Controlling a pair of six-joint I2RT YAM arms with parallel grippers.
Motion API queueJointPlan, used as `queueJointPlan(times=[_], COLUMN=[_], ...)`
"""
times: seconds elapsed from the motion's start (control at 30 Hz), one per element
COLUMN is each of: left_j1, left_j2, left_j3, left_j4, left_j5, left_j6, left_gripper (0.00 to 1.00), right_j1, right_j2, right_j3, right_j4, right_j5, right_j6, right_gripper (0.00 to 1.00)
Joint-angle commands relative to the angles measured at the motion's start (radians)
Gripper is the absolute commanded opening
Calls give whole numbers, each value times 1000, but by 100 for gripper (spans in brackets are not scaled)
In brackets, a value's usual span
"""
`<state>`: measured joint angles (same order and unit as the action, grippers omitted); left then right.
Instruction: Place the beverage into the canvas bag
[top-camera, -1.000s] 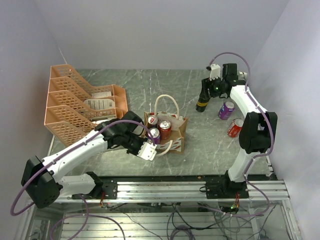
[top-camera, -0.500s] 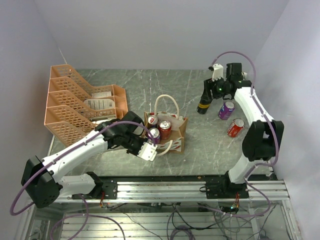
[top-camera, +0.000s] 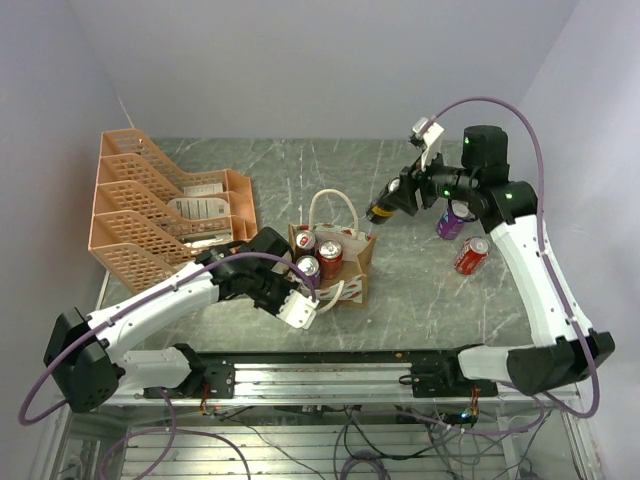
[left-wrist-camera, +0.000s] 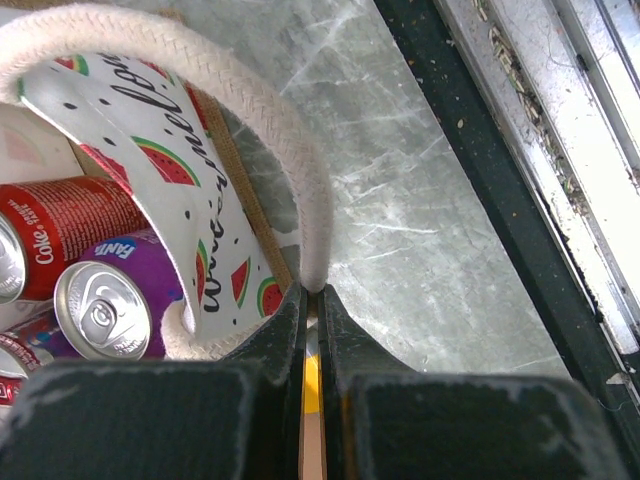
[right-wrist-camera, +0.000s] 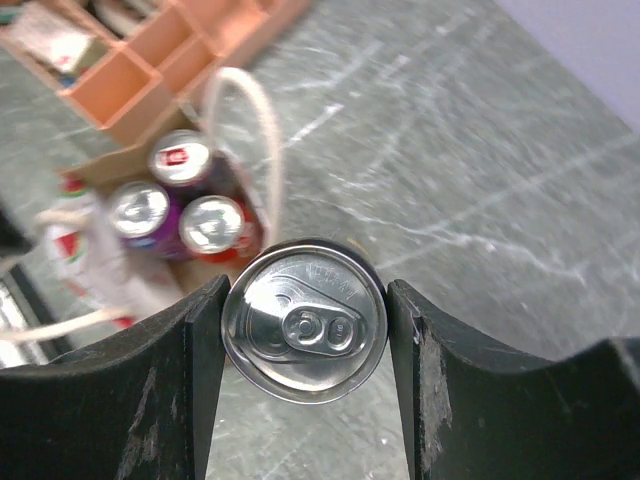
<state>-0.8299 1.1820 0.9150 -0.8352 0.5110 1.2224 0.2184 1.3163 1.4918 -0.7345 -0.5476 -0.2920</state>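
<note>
My right gripper (top-camera: 397, 198) is clamped on a dark beverage can (right-wrist-camera: 304, 320), 1 finger on each side of its body just under the rim. The can hangs in the air, tilted, between the far right of the table and the canvas bag (top-camera: 362, 265), not yet over the opening.

My left gripper (left-wrist-camera: 311, 295) is pinched tight on the near white loop handle (left-wrist-camera: 300, 190), which draws the watermelon panel toward me and holds the mouth open.

The bag already holds 3 cans (right-wrist-camera: 180, 160): 2 red and 1 purple. I judge the free room to lie at its right end, so that is my target, not the middle.

The far handle (top-camera: 333, 205) stands up in an arch on my way in. I want to pass above it or beside it, then bring the can upright before lowering it. I should go down slowly beside the red can (top-camera: 330, 250) and open only once the base rests inside. A drop from height could tip the soft bag. My left pinch should hold firm meanwhile.
</note>
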Motion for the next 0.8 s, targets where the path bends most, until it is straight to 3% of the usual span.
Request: queueJointPlan(times=[0.0,0.2,0.4,0.77], left_j1=[-21,-23,-24,-26], left_j2=[19,26,40,59], left_j3=[-28,-44,-45,-16], left_j4=[-26,5,17,6], left_j5=[-50,-61,-65,-8], left_j6=[6,-11,0,-5], left_gripper=[7,7,7,7], right_j1=[43,160,313,395], right_j2=[-72,-42,42,120], right_j3=[16,-5,15,-28], right_j4=[-2,-30,-57,-56], right_j5=[-227,-306,-277,-213], right_j6=[-86,-159,-205,-235], right_gripper=[0,0,0,0])
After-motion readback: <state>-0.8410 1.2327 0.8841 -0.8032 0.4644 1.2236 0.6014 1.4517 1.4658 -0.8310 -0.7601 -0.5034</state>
